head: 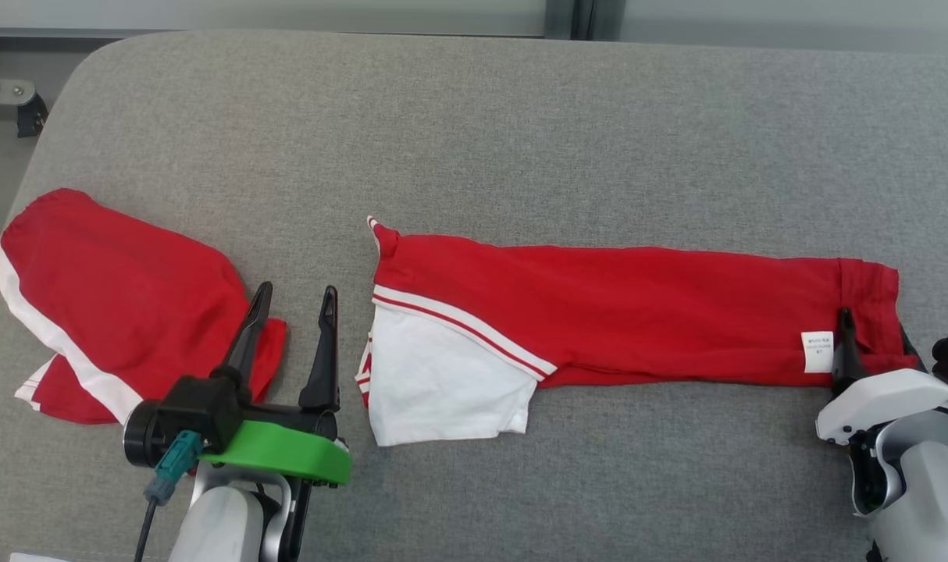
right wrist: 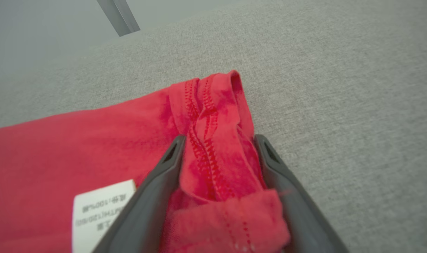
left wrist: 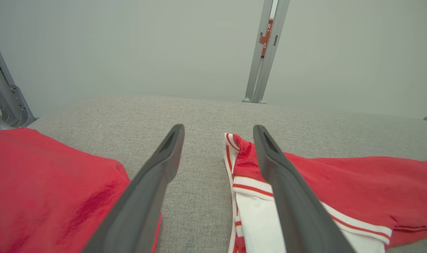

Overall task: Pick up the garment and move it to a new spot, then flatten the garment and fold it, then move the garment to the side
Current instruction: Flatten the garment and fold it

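Stretched left to right across the middle and right of the grey upholstered surface, as a long folded band: red garment. At its left end, white panel edged with red-and-white stripes; near its right end, white care label. At that right end, right gripper released, fingers wide, straddling the bunched stitched hem. Left gripper likewise released, spread over bare surface just left of the band. Further left, near the edge, crumpled second red garment with a white stripe.
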### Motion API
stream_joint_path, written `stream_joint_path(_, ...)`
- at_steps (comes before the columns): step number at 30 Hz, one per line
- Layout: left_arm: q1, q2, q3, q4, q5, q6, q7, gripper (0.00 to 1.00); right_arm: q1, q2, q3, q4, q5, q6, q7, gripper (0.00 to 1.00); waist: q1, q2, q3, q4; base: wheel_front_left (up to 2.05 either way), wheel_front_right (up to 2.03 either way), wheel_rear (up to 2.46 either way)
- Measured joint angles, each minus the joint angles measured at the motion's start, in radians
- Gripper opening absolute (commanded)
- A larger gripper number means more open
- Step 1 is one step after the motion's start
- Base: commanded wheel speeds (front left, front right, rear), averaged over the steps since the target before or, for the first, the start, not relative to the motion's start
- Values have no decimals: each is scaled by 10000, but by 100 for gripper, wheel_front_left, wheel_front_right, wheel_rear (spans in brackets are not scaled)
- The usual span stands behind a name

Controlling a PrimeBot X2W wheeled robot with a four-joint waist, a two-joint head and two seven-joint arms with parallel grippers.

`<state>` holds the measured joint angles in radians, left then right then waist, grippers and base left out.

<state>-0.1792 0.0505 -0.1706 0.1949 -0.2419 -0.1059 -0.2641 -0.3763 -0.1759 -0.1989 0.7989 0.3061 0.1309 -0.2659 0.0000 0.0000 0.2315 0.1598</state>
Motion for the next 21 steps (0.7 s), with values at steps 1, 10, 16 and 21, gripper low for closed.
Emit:
stream_joint_path(1,0,0,0,0,0,0,0,100,-28,2,38,75,38,0,-2,0,0,0,-11,-14,0,0,0)
stream_joint_path(10,-2,0,19,-25,0,21,0,100,-88,-299,-67,270,428,21,2,0,0,0,-73,-134,0,0,0)
stream_joint_path(16,6,0,38,-25,23,21,0,100,-37,-1007,-1218,472,12,12,17,0,0,0,-211,-228,0,0,0)
stream_joint_path(21,49,-2,56,12,23,21,0,100,-32,-1189,-1835,357,-466,8,17,0,1,0,-437,-317,0,0,0)
